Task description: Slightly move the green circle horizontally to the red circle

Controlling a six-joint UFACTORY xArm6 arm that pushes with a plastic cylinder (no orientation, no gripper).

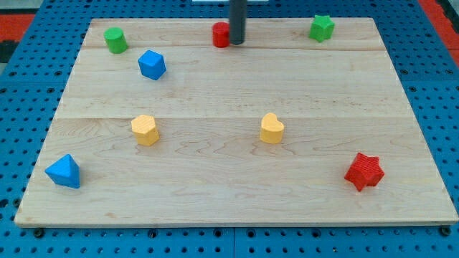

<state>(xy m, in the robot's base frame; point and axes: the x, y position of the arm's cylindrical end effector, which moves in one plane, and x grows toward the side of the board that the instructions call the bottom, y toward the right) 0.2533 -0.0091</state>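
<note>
- My tip [237, 42], a plain rod end with nothing to open or hold, stood at the top centre, touching the red circle's [220, 34] right side.
- The green circle [115, 39] sat at the surface's [215, 193] upper left, well apart from the red circle.
- A blue block [151, 64] lay just below-right of the green circle.
- A green star [321, 28] sat at the upper right.

Green circle [115, 39] lies left of red circle [221, 34].
</note>
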